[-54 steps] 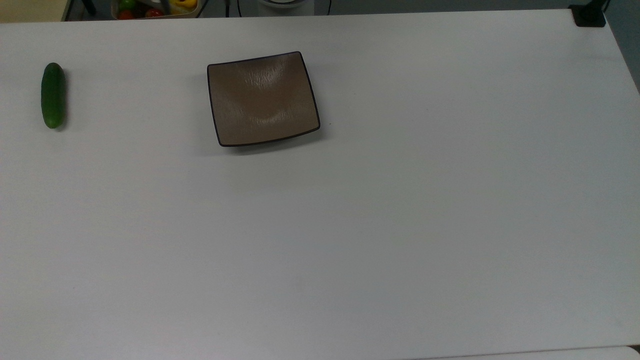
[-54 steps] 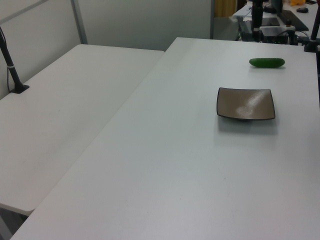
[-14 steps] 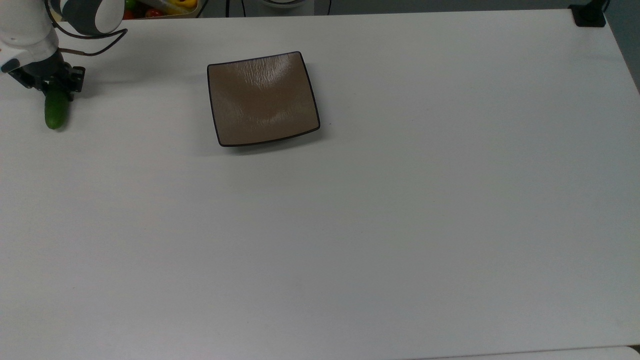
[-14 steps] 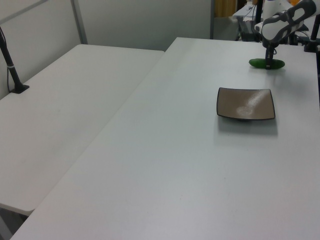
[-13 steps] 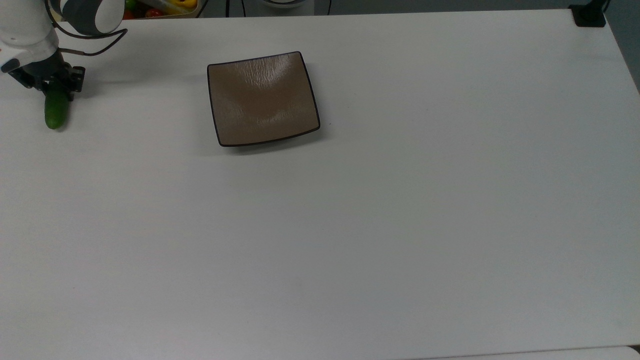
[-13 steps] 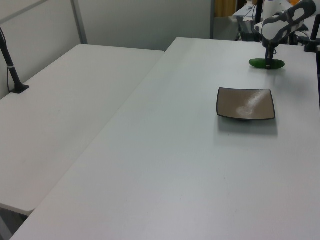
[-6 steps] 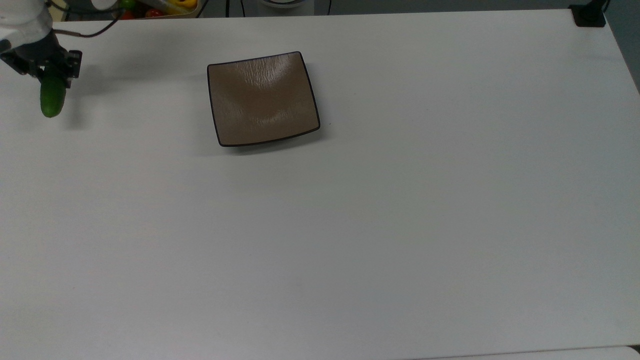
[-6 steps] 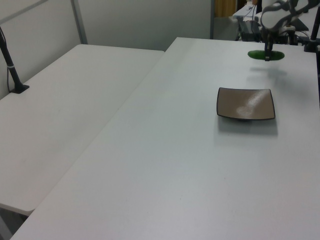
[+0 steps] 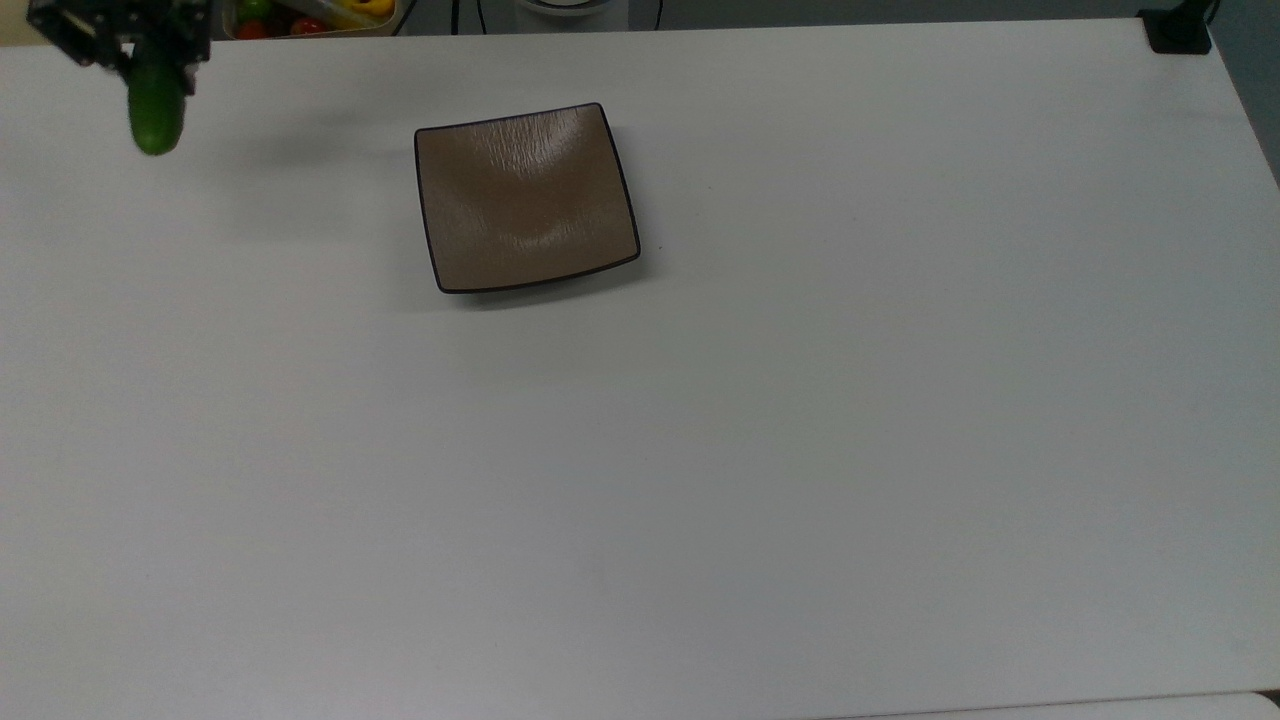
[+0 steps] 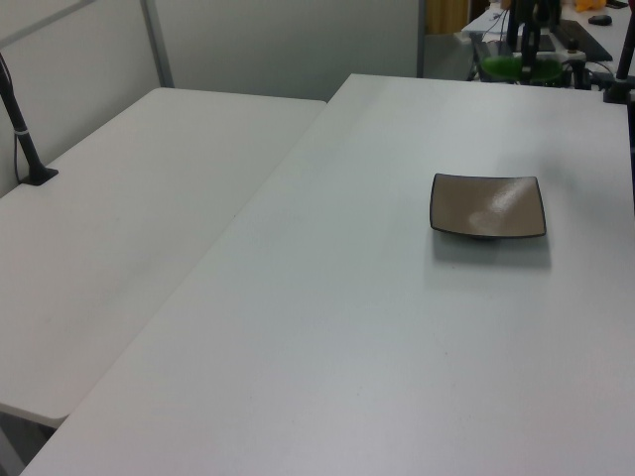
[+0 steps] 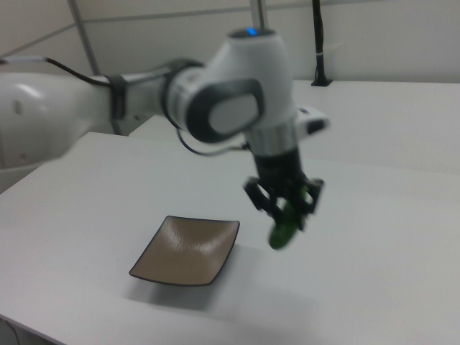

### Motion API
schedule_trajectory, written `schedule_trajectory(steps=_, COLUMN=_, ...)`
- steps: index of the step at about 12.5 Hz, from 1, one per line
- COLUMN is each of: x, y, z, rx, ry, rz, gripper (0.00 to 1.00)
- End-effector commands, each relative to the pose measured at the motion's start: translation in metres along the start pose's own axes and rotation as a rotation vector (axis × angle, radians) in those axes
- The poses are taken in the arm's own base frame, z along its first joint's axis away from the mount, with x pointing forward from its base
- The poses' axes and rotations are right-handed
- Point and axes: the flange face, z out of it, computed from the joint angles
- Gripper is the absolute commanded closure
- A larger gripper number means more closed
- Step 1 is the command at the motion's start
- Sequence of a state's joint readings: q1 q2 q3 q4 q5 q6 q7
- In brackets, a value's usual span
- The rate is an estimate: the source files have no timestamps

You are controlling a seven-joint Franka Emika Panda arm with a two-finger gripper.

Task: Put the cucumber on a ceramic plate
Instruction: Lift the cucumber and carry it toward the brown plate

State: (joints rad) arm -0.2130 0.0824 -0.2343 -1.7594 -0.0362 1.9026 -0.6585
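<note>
So the gripper [image 11: 285,205] is clamped on the cucumber [image 11: 285,228], fingers pinching it somewhere around its middle, and the whole thing is up in the air, clear of the table [image 9: 800,450]. In the right view the cucumber hangs at a tilt below the black fingers [image 11: 254,195], lower end pointing down toward the tabletop (it's motion-blurred there, so I can't say exactly where along its length the grip sits). The big white and grey arm [image 11: 144,100] comes in from the right view's left and bends down to the wrist.

From the top view the gripper [image 9: 125,35] is way up in the top view's left corner, with the cucumber [image 9: 156,115] sticking out below it and a soft shadow on the table just to its right. In the left view the cucumber [image 10: 514,66] is a green smear near the far edge of the table.

The ceramic plate [image 9: 470,250] sits flat on the table with nothing on it, well apart from the cucumber, off to the right of it in the top view. In the right view the plate [image 11: 162,269] is down and to the left of the gripper. Behind the table's far edge in the top view there's a tray of colourful fruit [image 9: 310,15].
</note>
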Motion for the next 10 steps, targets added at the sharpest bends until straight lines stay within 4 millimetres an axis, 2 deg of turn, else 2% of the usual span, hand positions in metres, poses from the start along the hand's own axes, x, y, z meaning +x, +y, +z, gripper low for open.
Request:
schedule_trajectory(steps=1, x=0.002, y=-0.052, z=-0.039, rx=0.058, ry=0.011, rz=-0.07, gripper=0.98)
schedule_trajectory(steps=3, x=0.01, y=-0.083, z=-0.059, rx=0.074, ry=0.04, rz=-0.117, gripper=0.98)
schedule_trajectory(steps=4, x=0.013, y=-0.09, z=-0.06, rx=0.081, ry=0.039, rz=-0.117, gripper=0.98)
schedule_trajectory(steps=5, x=0.021, y=-0.111, z=-0.06, rx=0.095, ry=0.017, rz=-0.127, gripper=0.98)
schedule_trajectory(steps=8, x=0.041, y=-0.159, z=-0.054, rx=0.104, ry=-0.009, rz=-0.096, gripper=0.98)
schedule_trajectory(steps=10, x=0.05, y=-0.188, z=-0.037, rx=0.114, ry=-0.043, rz=-0.086, gripper=0.98)
